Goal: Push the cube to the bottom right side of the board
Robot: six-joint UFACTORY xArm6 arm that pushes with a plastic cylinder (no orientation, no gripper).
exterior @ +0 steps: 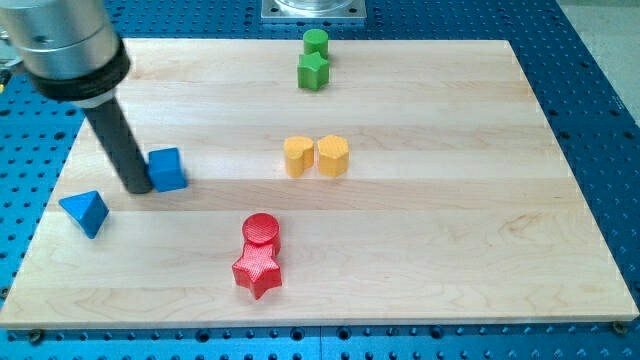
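The blue cube sits at the view's left on the wooden board. My tip rests on the board right against the cube's left side. The dark rod rises from there up to the arm's grey body at the view's top left.
A blue triangular block lies to the lower left of my tip. A red cylinder and red star sit at the bottom centre. A yellow heart and yellow hexagon sit mid-board. A green cylinder and green star sit at the top.
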